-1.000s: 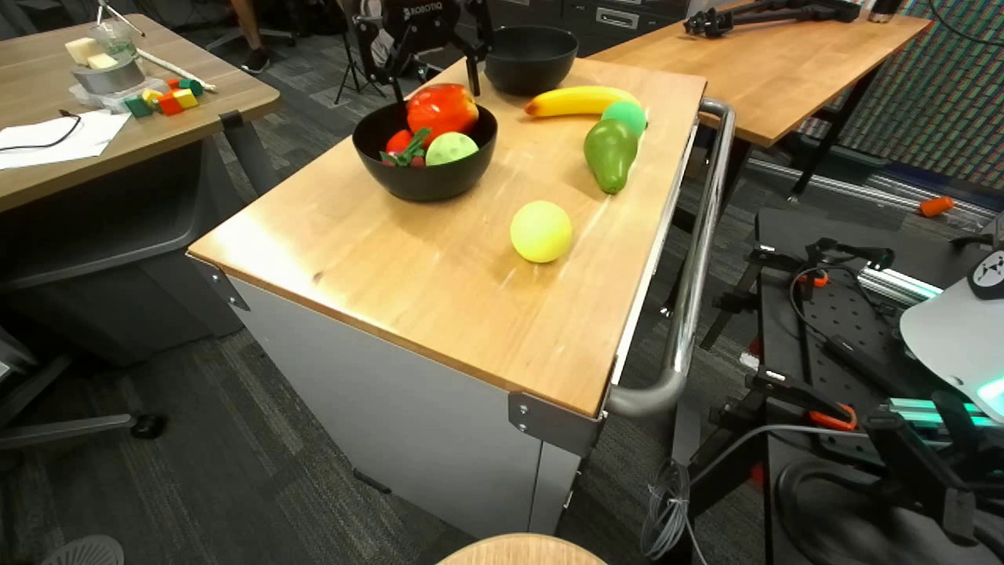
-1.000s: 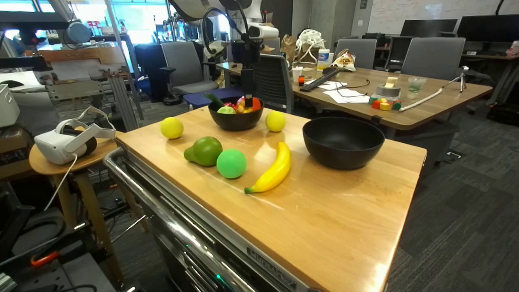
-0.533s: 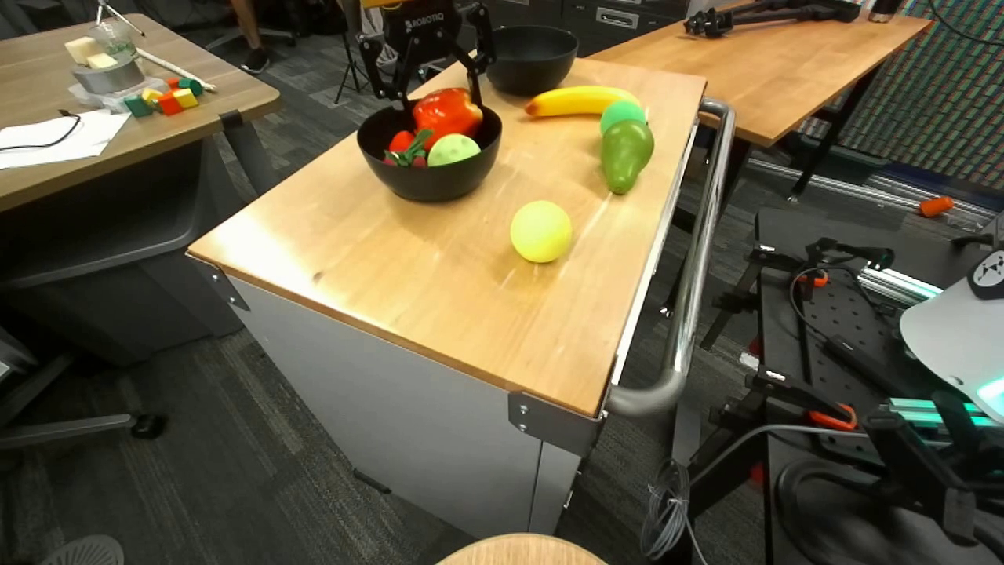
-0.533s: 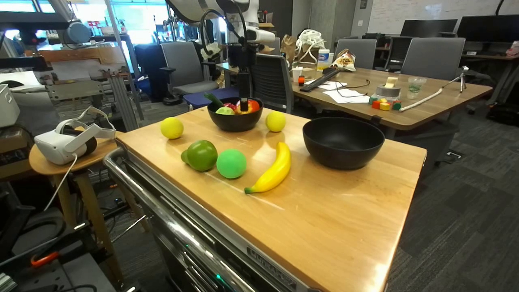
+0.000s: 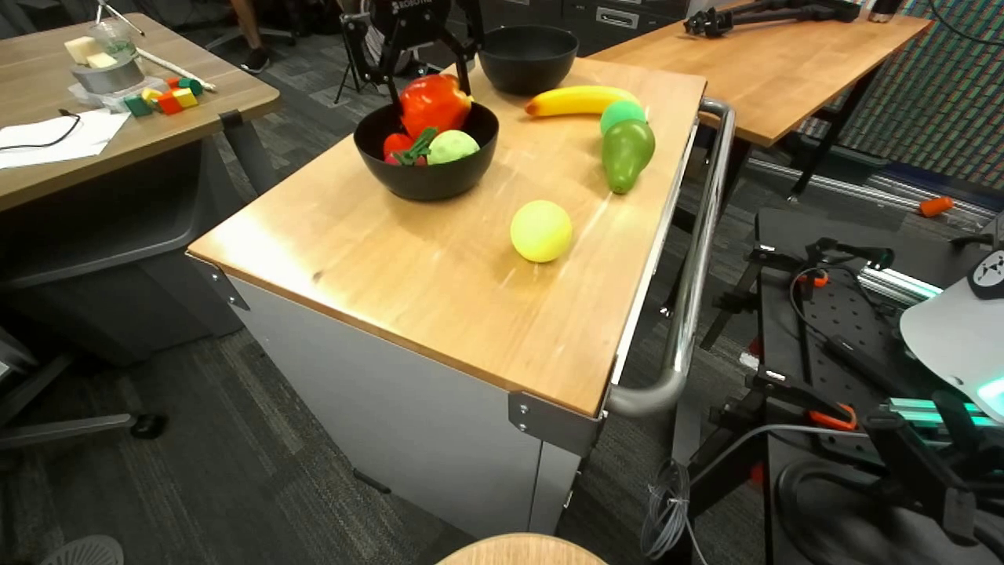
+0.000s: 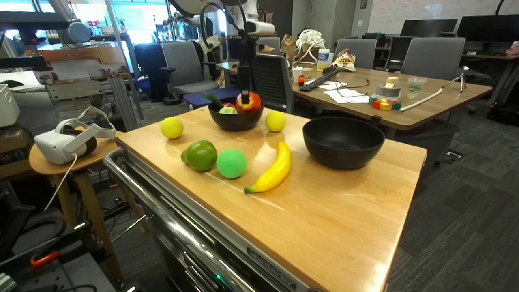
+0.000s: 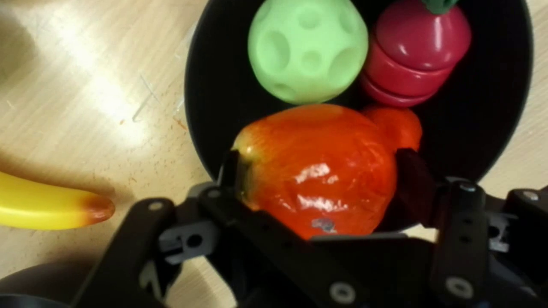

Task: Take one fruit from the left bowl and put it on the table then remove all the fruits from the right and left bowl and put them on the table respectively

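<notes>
Red-orange rounded fruit is pinched endwise by the black gripper, likely to clear the round black bowl near the wooden desk's edge opposite the chrome rail.

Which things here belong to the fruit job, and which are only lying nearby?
Job: gripper, red fruit, dimpled ball, stemmed red toy, fruit bowl, other black bowl, wooden tabletop; probably banana, avocado, green ball, yellow balls.
Lying nearby: VR headset, toy blocks, snack bag.
</notes>
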